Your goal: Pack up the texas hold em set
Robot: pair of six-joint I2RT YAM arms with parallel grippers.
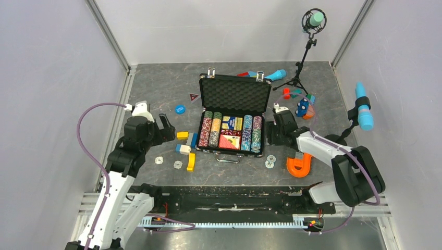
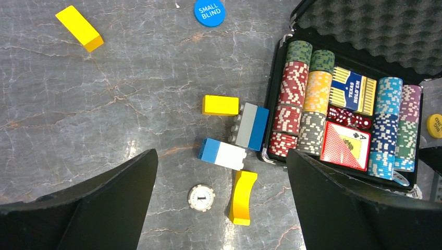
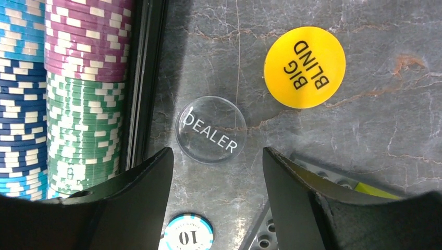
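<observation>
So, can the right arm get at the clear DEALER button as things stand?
Probably yes. The right gripper hangs open right above the DEALER button, which lies bare on the table between the case wall and the BIG BLIND button. The close wall may cramp one finger.

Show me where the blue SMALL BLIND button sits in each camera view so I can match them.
Top view: blue button left of the open case, level with its lid.
Left wrist: top edge, near centre, left of the case.
Right wrist: not in it.
Shared landmark: the purple-and-green chip row, seen in all three.
</observation>
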